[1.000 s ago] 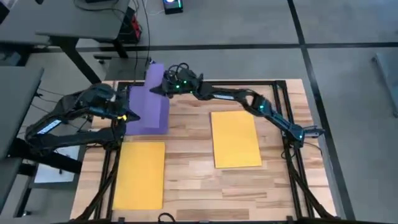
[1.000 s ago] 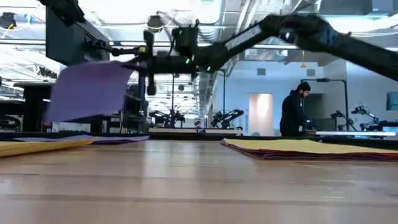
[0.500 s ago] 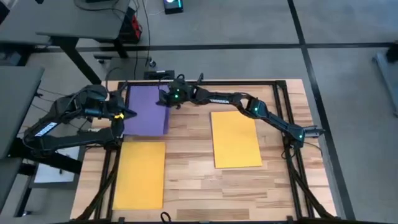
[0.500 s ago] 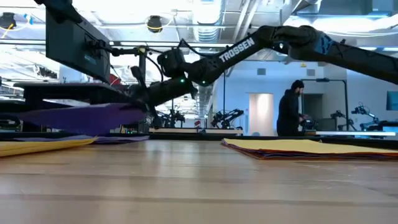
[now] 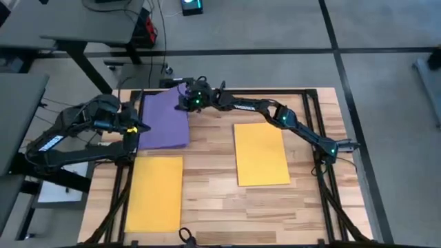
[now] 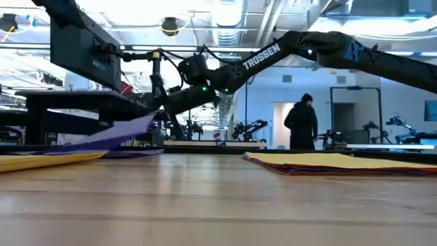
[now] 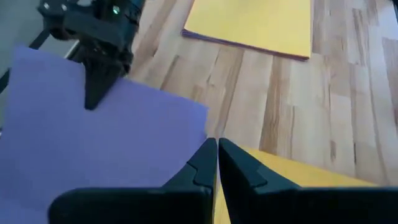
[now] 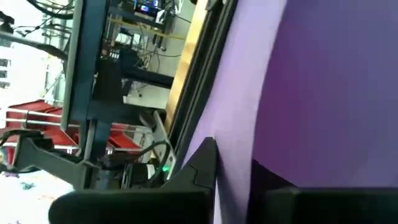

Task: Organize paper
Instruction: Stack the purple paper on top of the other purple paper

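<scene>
Two grippers meet at the purple sheet (image 5: 164, 122) on the table's (image 5: 220, 200) far left. The right gripper (image 5: 183, 98) is clenched on its right edge, lifting that side. The left gripper (image 7: 217, 163), fingers pressed together, hovers at its near corner beside a yellow stack (image 5: 154, 193).

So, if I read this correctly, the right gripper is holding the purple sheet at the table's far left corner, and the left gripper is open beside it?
Not quite: the left gripper is shut, its fingers pressed together, as the left wrist view shows. The rest holds: the right gripper grips the purple sheet at the table's far left corner.
</scene>
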